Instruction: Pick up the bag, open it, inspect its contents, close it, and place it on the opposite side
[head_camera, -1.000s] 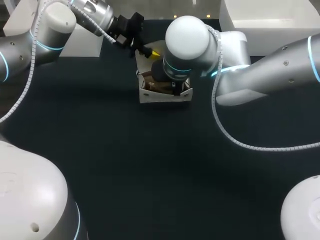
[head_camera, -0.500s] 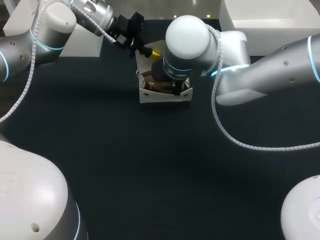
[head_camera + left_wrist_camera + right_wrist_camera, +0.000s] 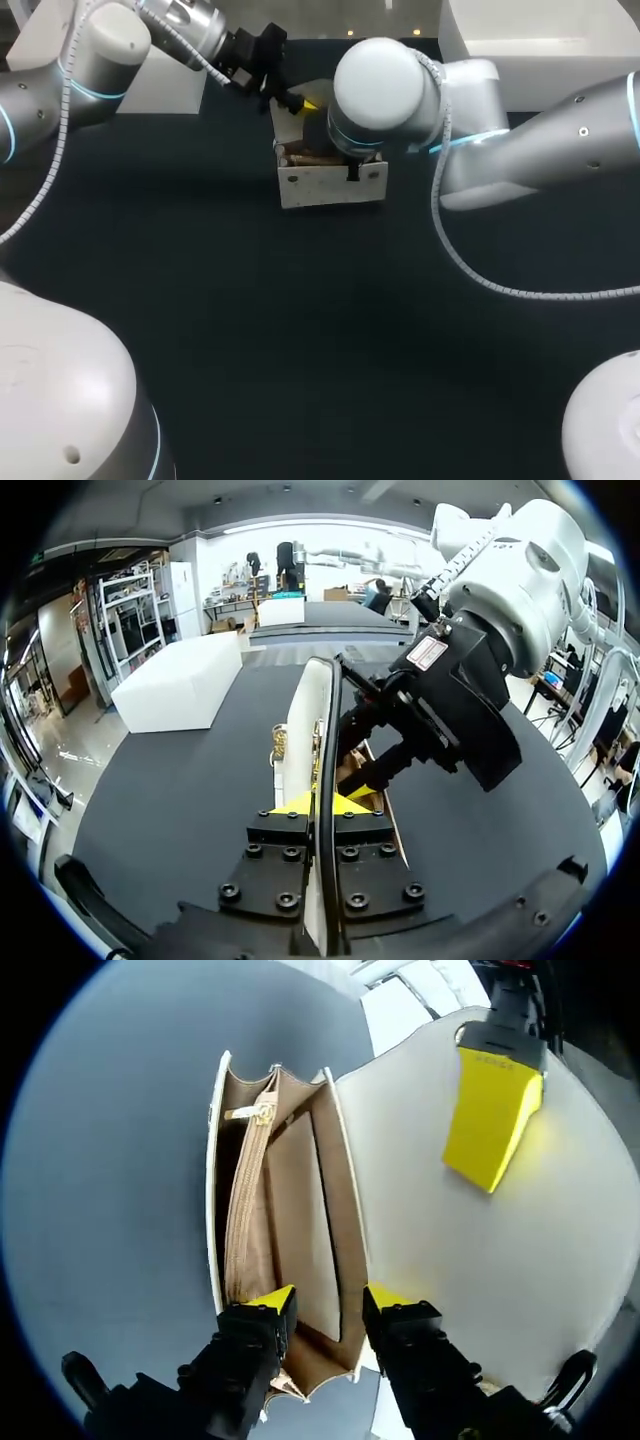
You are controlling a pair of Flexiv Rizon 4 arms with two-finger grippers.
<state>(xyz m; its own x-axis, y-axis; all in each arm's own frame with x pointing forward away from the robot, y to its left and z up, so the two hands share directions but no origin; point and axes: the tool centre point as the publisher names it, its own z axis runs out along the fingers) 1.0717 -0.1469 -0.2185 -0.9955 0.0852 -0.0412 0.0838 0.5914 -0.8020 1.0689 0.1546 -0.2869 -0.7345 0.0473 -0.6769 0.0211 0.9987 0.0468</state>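
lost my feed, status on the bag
Left fingers shut on flap. Right fingers open, tips at open mouth of bag, upright. Nothing in the way.

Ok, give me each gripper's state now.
Left gripper: closed on the flap of the bag.
Right gripper: partly open; it sits at the bag's open mouth.

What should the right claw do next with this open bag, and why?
Probably lift the right claw clear of the bag. Its inside already lies open to view, the left claw holds the flap up, and closing needs the opening free.
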